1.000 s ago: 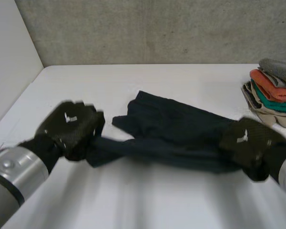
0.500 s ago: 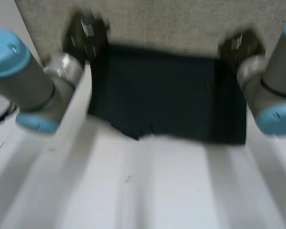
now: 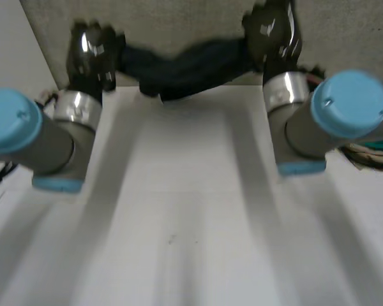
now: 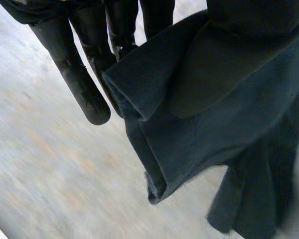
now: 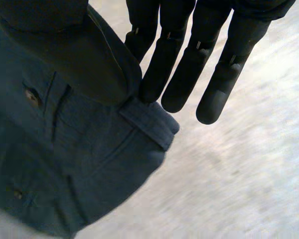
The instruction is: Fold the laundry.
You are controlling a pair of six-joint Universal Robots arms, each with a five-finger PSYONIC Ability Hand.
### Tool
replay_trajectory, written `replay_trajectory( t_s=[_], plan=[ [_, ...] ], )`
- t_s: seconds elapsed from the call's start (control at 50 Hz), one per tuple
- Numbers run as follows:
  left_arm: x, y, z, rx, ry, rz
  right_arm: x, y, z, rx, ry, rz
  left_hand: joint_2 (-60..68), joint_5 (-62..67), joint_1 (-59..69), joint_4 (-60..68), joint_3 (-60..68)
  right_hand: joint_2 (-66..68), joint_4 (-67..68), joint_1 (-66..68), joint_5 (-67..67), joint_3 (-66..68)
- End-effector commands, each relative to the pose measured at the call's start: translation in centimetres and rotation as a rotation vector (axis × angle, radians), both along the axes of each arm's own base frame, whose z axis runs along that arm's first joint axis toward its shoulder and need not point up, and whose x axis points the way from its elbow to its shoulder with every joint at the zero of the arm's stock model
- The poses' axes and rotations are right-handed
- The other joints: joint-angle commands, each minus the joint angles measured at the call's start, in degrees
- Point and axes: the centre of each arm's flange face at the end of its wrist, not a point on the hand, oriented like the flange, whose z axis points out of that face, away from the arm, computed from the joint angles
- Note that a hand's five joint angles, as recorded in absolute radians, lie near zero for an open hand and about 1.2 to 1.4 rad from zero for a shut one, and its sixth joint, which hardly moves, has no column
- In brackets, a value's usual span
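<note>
clamping opposite ends of the dark garment [image 3: 179, 65] in a pinch with left hand [image 3: 92, 54] and right hand [image 3: 274, 35], sagging between them

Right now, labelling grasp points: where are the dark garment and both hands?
dark garment [image 3: 179, 73], head view, sagging middle.
left hand [image 4: 79, 84], left wrist view, a finger.
right hand [image 5: 187, 74], right wrist view, a finger.

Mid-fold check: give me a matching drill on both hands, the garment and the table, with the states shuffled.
Things:
1 black left hand
2 black right hand
3 dark blue cloth garment
4 white table

States:
a sags in the air between both hands
b pinches the end with a buttoned pocket
c spreads out below the garment
d pinches a plain folded edge

Pairs: 1-d, 2-b, 3-a, 4-c
</note>
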Motion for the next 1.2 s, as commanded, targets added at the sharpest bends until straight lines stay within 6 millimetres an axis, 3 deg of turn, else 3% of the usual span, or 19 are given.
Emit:
replay_trajectory(
  t_s=[0.02,0.08,0.16,0.26,0.38,0.46,0.48,0.5,0.56,0.58,0.64,0.7,0.78,0.86,0.88,0.94,0.96,1.14,1.2],
  plan=[
    [1.3,4.3,-7.5,0.256,-0.111,-0.015,-1.6,1.5,-9.8,0.292,0.161,-0.008,11.28,12.23,12.89,10.99,11.42,11.87,11.3,15.77,11.32,11.84],
    [1.9,6.5,-9.8,0.362,-0.161,-0.024,-2.3,2.6,-11.6,0.374,0.207,-0.009,11.28,12.23,12.89,10.99,11.42,11.87,11.3,15.77,11.32,11.84],
    [2.6,9.2,-10.2,0.447,-0.201,-0.036,-3.6,5.2,-13.7,0.508,0.301,-0.008,11.28,12.23,12.89,10.99,11.42,11.87,11.3,15.77,11.32,11.84],
    [3.9,12.1,-8.6,0.526,-0.228,-0.035,-5.1,7.8,-10.7,0.562,0.331,-0.007,11.28,12.23,12.89,10.99,11.42,11.87,11.3,15.77,11.32,11.84],
    [5.1,15.1,-6.6,0.61,-0.272,-0.042,-7.2,11.2,-8.9,0.705,0.424,-0.01,11.28,12.23,12.89,10.99,11.42,11.87,11.3,15.77,11.32,11.84],
    [5.9,18.4,-5.4,0.712,-0.337,-0.069,-9.6,15.1,-7.7,0.865,0.564,-0.012,11.28,12.23,12.89,10.99,11.42,11.87,11.3,15.77,11.32,11.84],
    [6.1,19.3,-5.2,0.745,-0.356,-0.076,-10.7,16.9,-7.5,0.931,0.642,-0.007,11.28,12.23,12.89,10.99,11.42,11.87,11.3,15.77,11.32,11.84],
    [6.6,20.9,-5.1,0.815,-0.397,-0.093,-11.2,17.8,-7.5,0.959,0.683,-0.001,11.28,12.23,12.89,10.99,11.42,11.87,11.3,15.77,11.32,11.84],
    [7.2,23.2,-5.0,0.922,-0.459,-0.119,-12.7,20.3,-7.1,1.018,0.786,0.015,11.28,12.23,12.89,10.99,11.42,11.87,11.3,15.77,11.32,11.84],
    [7.3,24.5,-4.9,0.972,-0.497,-0.149,-12.9,20.6,-7.0,1.01,0.792,0.017,11.28,12.23,12.89,10.99,11.42,11.87,11.3,15.77,11.32,11.84],
    [6.7,25.2,-4.5,0.958,-0.519,-0.208,-13.0,20.8,-6.8,0.978,0.789,0.018,11.28,12.23,12.89,10.99,11.42,11.87,11.3,15.77,11.32,11.84],
    [5.8,23.9,-4.0,0.858,-0.493,-0.219,-12.7,19.4,-6.5,0.917,0.73,-0.007,11.28,12.23,12.89,10.99,11.42,11.87,11.3,15.77,11.32,11.84],
    [3.4,20.2,-4.1,0.658,-0.443,-0.219,-11.8,16.6,-7.0,0.837,0.625,-0.043,11.28,12.23,12.89,10.99,11.42,11.87,11.3,15.77,11.32,11.84],
    [0.9,15.6,-4.1,0.449,-0.388,-0.2,-10.6,13.4,-8.5,0.791,0.555,-0.094,11.28,12.23,12.89,10.99,11.42,11.87,11.3,15.77,11.32,11.84],
    [-0.1,13.7,-4.3,0.378,-0.37,-0.189,-10.4,12.8,-8.6,0.776,0.542,-0.111,11.28,12.23,12.89,10.99,11.42,11.87,11.3,15.77,11.32,11.84],
    [-1.6,10.6,-4.9,0.298,-0.348,-0.169,-10.0,11.0,-8.6,0.724,0.501,-0.164,11.28,12.23,12.89,10.99,11.42,11.87,11.3,15.77,11.32,11.84],
    [-2.4,8.5,-5.3,0.256,-0.334,-0.155,-9.8,10.5,-8.3,0.701,0.484,-0.173,11.28,12.23,12.89,10.99,11.42,11.87,11.3,15.77,11.32,11.84],
    [-6.6,0.7,-9.4,0.199,-0.312,-0.139,-6.8,4.3,-9.0,0.484,0.359,-0.199,11.28,12.23,12.89,10.99,11.42,11.87,11.3,15.77,11.32,11.84],
    [-7.3,-1.9,-10.4,0.165,-0.297,-0.124,-5.7,2.3,-10.3,0.436,0.335,-0.198,11.28,12.23,12.89,10.99,11.42,11.87,11.3,15.77,11.32,11.84]
  ],
)
